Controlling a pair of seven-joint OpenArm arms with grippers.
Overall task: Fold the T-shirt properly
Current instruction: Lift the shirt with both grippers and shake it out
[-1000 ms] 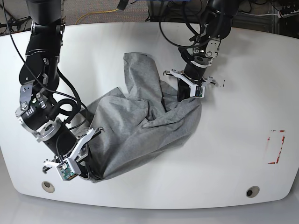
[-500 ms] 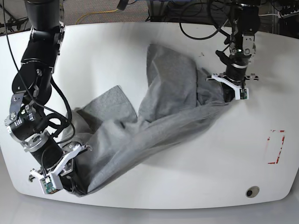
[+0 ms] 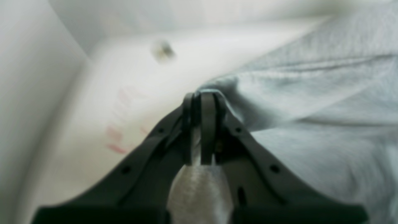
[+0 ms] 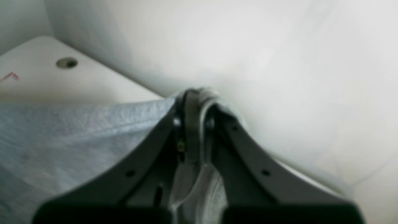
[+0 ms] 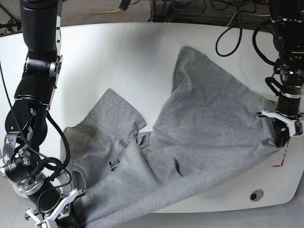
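Observation:
The grey T-shirt (image 5: 199, 123) lies stretched across the white table (image 5: 118, 52) from front left to right, partly spread, with a sleeve folded over near the middle. A bit of black lettering (image 5: 115, 165) shows. My left gripper (image 5: 280, 135) is at the right edge of the base view, shut on a bunched corner of the cloth. The left wrist view shows its jaws (image 3: 202, 99) pressed together with shirt fabric (image 3: 311, 93) running off to the right. My right gripper (image 5: 71, 216) is at the table's front left corner, shut on the shirt's other end (image 4: 62, 133), jaws (image 4: 196, 99) together.
A red tape mark (image 5: 280, 161) lies on the table just below the left gripper. A round hole (image 5: 256, 195) sits near the front right edge. Cables (image 5: 99, 14) run behind the table's far edge. Both arms stand close to the table edges.
The two grippers have pulled apart, the left one to the right and the right one toward the front left corner. The crumpled shirt has stretched out and spread between them.

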